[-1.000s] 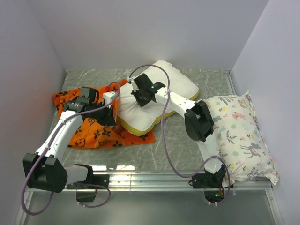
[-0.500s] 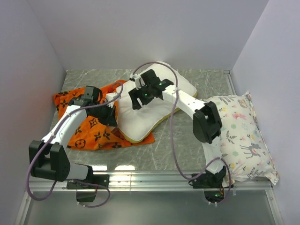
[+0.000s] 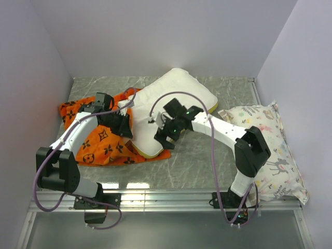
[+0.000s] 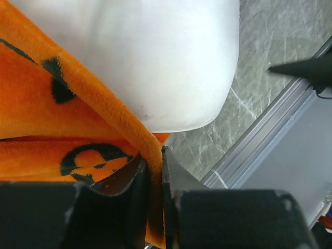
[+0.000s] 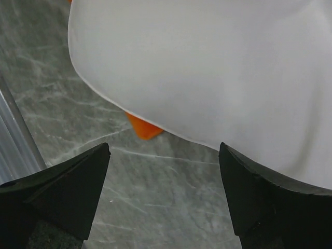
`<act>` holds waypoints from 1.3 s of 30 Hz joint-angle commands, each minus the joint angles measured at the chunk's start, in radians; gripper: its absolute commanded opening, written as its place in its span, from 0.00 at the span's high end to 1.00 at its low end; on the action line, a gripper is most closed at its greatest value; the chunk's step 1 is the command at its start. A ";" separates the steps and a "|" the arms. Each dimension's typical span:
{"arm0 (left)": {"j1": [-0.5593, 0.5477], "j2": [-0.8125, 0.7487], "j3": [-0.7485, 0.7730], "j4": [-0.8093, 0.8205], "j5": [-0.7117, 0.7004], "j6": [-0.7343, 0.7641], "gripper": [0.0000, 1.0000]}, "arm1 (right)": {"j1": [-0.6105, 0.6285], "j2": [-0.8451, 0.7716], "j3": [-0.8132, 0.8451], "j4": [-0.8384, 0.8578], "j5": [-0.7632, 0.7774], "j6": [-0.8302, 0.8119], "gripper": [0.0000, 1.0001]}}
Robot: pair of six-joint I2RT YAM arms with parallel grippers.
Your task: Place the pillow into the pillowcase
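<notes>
Pillow (image 3: 181,83) position, and the reason for it? (Inspector)

It lies aslant from the back centre of the tabletop (image 3: 202,155) toward the left half. Its near corner rests on the pillowcase (image 3: 98,145), which is spread by the left edge. An orange corner shows from under it in my right wrist view. I judge it is set there so that corner meets the case's mouth. (Operator)

Left gripper? (Inspector)

My left gripper (image 4: 154,160) is nearly closed, pinching the orange hem just beside the pillow's rounded corner. I judge that hold is meant to lift the upper layer and open the mouth. How far the corner is inside, I cannot tell. (Operator)

Right gripper? (Inspector)

My right gripper (image 5: 165,150) stands wide apart and holds nothing. Its fingers hang over bare marble at the pillow's near edge, not touching it. I judge it is placed to take a fresh hold and push leftward. (Operator)

Anything else noted? (Inspector)

A deer-print pillow (image 3: 264,148) lies along the right edge, its back left corner close beside the white pillow, but not concerned. Insertion, in my judgement, barely begun. (Operator)
</notes>
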 commanded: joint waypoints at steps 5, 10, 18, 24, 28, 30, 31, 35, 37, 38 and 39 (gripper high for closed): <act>0.026 0.003 0.045 0.047 -0.003 -0.059 0.80 | 0.115 0.083 -0.036 0.258 0.209 0.111 0.06; 0.055 0.031 0.054 0.058 -0.040 -0.097 0.82 | 0.157 0.145 0.001 0.355 0.327 0.197 0.12; 0.073 0.058 0.047 0.047 0.065 -0.079 1.00 | 0.164 0.183 0.093 0.364 0.214 0.310 1.00; 0.072 0.071 0.080 -0.033 0.210 0.013 1.00 | 0.134 0.114 0.136 0.558 0.036 0.628 1.00; 0.072 0.078 0.114 -0.100 0.277 0.073 1.00 | 0.109 0.122 0.133 0.726 -0.003 0.879 1.00; 0.072 0.083 0.133 -0.135 0.316 0.098 1.00 | 0.109 0.137 0.113 0.814 0.008 0.993 1.00; 0.072 0.083 0.137 -0.143 0.328 0.102 1.00 | 0.109 0.146 0.107 0.842 0.019 1.025 1.00; 0.072 0.092 0.153 -0.172 0.406 0.112 1.00 | 0.109 0.246 0.118 0.896 0.080 1.207 1.00; 0.072 0.100 0.156 -0.191 0.429 0.133 1.00 | 0.112 0.324 0.130 0.924 0.085 1.267 1.00; 0.072 0.104 0.156 -0.197 0.441 0.135 1.00 | 0.114 0.350 0.138 0.924 0.086 1.318 1.00; 0.072 0.106 0.154 -0.212 0.449 0.145 1.00 | 0.114 0.370 0.148 0.937 0.080 1.341 1.00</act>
